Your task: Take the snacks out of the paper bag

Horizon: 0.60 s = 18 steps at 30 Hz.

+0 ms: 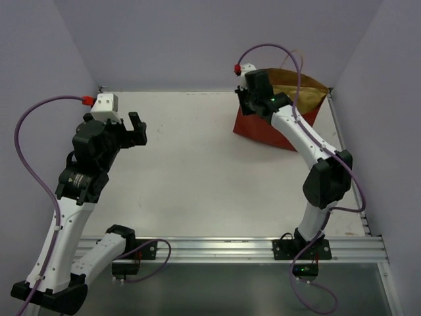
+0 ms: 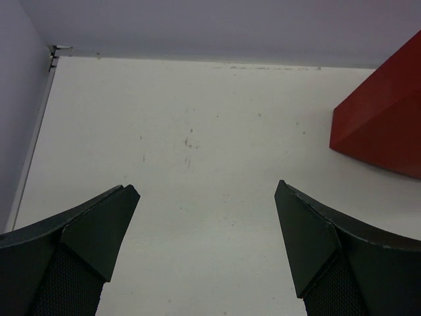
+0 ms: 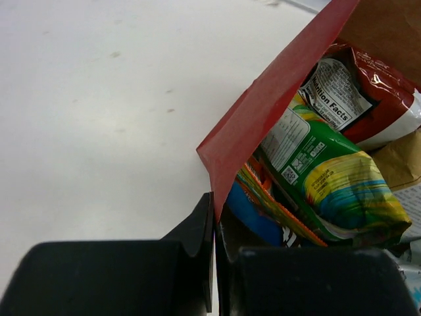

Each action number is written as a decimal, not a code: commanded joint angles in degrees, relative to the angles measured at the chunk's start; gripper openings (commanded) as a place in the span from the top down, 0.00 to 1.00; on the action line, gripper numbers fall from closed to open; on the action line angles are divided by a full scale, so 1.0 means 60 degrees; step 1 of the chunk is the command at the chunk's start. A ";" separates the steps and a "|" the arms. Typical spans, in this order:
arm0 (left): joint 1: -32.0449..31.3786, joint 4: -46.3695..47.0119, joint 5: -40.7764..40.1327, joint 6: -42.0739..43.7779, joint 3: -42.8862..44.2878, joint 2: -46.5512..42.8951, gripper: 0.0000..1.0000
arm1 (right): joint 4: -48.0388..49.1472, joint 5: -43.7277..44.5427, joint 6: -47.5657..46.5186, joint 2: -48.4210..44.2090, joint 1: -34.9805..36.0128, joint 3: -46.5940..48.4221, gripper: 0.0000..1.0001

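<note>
The brick-red paper bag (image 1: 263, 128) lies at the back right of the table, its tan inside showing. My right gripper (image 1: 248, 104) is shut on the bag's red rim, pinching the wall (image 3: 263, 112) between its jaws. In the right wrist view several snacks show inside the bag: a yellow-green packet (image 3: 335, 174), a red packet (image 3: 368, 99), an orange-striped one (image 3: 279, 204) and a blue one (image 3: 260, 214). My left gripper (image 1: 136, 128) is open and empty over the left of the table, far from the bag. A corner of the bag (image 2: 385, 128) shows in the left wrist view.
The white table (image 1: 191, 171) is ringed by lilac walls at the back and sides. A metal rail (image 1: 230, 249) runs along the near edge by the arm bases. Purple cables loop beside both arms.
</note>
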 commanded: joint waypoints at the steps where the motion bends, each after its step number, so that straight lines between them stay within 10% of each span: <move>1: -0.0066 -0.0198 0.0104 0.0093 0.0613 0.0015 0.00 | -0.0636 0.0364 0.2213 -0.0774 0.1325 0.0053 1.00; 5: -0.0066 -0.0301 0.0060 0.0137 0.0847 0.0088 0.00 | -0.1981 0.0262 0.3124 -0.0175 0.2601 0.1193 0.90; 9: -0.0066 -0.0287 0.0176 -0.0009 0.0936 0.0161 0.00 | -0.3169 -0.0483 0.2979 0.0368 0.3234 0.3562 0.45; 18: -0.0066 -0.0287 0.0514 -0.0200 0.1038 0.0366 0.00 | -0.3701 -0.0527 -0.0564 -0.1826 0.1865 0.3868 0.23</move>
